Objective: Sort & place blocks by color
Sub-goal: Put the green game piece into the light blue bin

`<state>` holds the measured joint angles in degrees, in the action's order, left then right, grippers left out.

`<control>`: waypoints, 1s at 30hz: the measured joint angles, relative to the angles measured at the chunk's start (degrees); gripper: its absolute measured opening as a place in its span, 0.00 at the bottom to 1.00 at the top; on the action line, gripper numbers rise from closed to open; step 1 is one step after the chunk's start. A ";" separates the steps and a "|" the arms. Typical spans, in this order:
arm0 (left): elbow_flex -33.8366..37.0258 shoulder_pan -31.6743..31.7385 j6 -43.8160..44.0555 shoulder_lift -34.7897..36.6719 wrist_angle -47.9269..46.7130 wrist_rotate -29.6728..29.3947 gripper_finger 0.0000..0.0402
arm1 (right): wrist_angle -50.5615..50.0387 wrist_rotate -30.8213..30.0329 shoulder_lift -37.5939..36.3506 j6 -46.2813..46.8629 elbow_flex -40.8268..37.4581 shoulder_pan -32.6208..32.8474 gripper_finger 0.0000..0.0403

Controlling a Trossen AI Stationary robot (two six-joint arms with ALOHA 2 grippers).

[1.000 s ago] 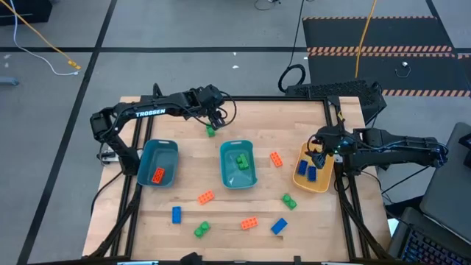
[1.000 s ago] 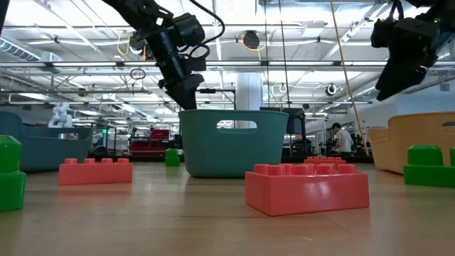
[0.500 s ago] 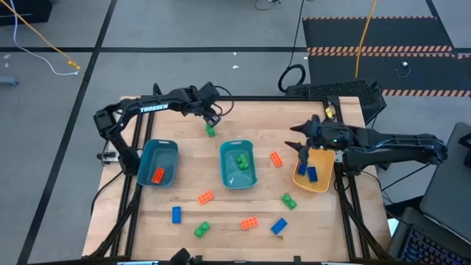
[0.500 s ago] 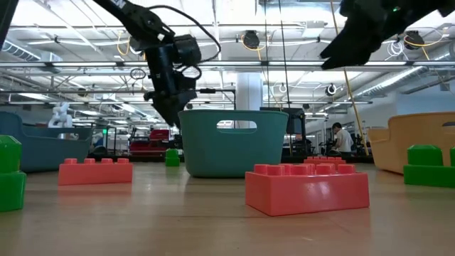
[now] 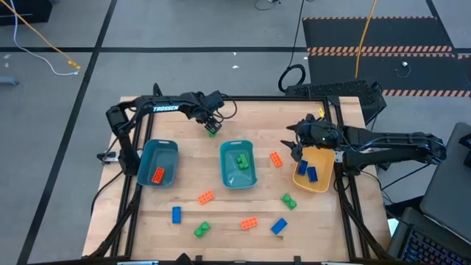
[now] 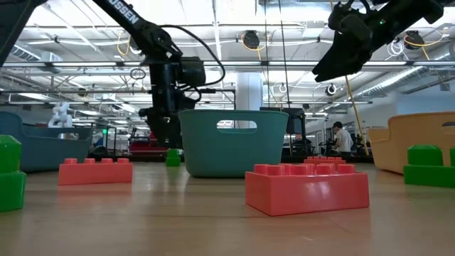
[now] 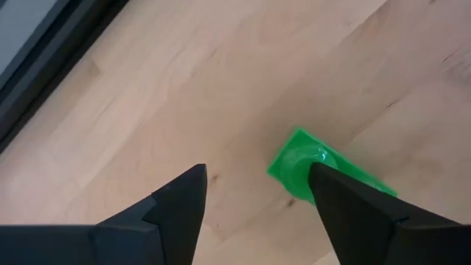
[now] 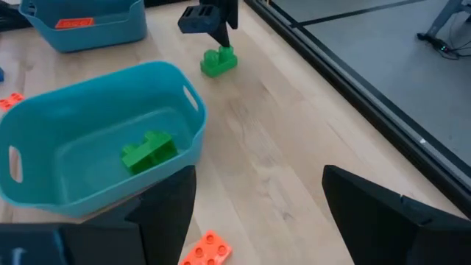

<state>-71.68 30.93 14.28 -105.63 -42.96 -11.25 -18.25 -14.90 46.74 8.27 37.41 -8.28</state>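
A green block [image 5: 211,130] lies on the wood near the table's far edge. My left gripper [image 5: 212,124] hangs just over it, open and pointing down. In the left wrist view the green block [image 7: 324,173] sits beside one finger, not centred in the gap of my left gripper [image 7: 255,177]. My right gripper [image 5: 296,140] is open and raised between the middle teal bin [image 5: 238,180] and the tan bowl [image 5: 318,185]. In the low view my right gripper [image 6: 333,65] is high above the table. The bowl holds two blue blocks [image 5: 306,171]. My left gripper comes at the green block from above, pointing down. One finger [image 7: 346,202] covers the block's edge [image 7: 305,158], and I cannot tell whether it touches. The block lies flat on the table.
The left teal bin [image 5: 171,147] holds an orange block [image 5: 157,175] and the middle bin a green block [image 5: 241,161]. Loose on the table are orange blocks [image 5: 275,158] [image 5: 205,197] [image 5: 249,223], blue blocks [image 5: 176,214] [image 5: 278,227] and green blocks [image 5: 202,230] [image 5: 288,200].
My left gripper has tipped to point straight down and come lower over the green block, which has stayed where it was. My right gripper has left the space over the tan bowl and swung toward the table's left and far side.
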 joint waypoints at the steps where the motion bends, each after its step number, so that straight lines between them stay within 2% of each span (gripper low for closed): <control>1: -0.12 -0.29 0.02 -0.49 0.06 0.11 0.63 | 0.03 0.00 -0.05 -0.01 0.00 -0.02 0.72; 8: -0.26 -2.38 -5.12 -2.33 -1.70 -1.18 0.65 | 0.01 0.01 -0.04 -0.02 0.00 -0.02 0.72; 15: -1.87 -2.82 -8.61 -0.49 -12.28 -12.20 0.60 | 0.01 -0.02 -0.04 -0.20 0.00 -0.02 0.72; 17: -3.59 -2.69 -7.82 0.02 -14.82 -13.57 0.59 | 0.05 -0.02 -0.04 -0.21 0.00 -0.02 0.72; 20: -5.57 -2.76 -4.67 1.76 -15.04 -13.26 0.58 | 0.08 -0.02 -0.04 -0.21 0.00 -0.02 0.72; 27: -4.76 -4.74 8.22 3.58 -17.80 -9.51 0.58 | 0.03 -0.02 -0.04 -0.13 0.00 -0.02 0.72; 30: -2.90 -5.28 1.98 3.27 -17.01 -9.44 0.58 | -0.22 0.01 -0.07 -0.18 0.00 0.01 0.72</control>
<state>-74.58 25.65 16.26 -102.37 -59.98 -20.69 -18.47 -14.90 46.68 8.09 37.41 -8.27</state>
